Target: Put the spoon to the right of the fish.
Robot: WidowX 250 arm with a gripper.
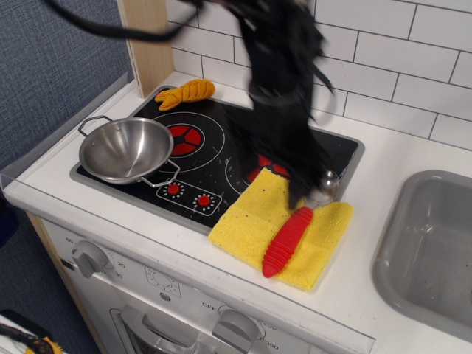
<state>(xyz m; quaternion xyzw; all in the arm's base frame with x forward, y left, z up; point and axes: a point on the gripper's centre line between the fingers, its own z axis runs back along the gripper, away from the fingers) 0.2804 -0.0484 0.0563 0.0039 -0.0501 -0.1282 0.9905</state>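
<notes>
The spoon [289,239], with a red ribbed handle and a silver bowl, lies diagonally on a yellow cloth [251,221] at the front right of the stove. Its bowl is partly hidden behind my arm. The orange-yellow fish [186,93] lies at the stove's back left corner, by the wooden post. My black gripper [304,190] is blurred by motion and hangs just above the spoon's bowl end. I cannot tell how its jaws stand.
A steel pan [125,150] with wire handles sits on the left of the black cooktop [214,158]. A grey sink [431,247] is at the right. White tiled wall behind. White counter [391,162] lies between stove and sink.
</notes>
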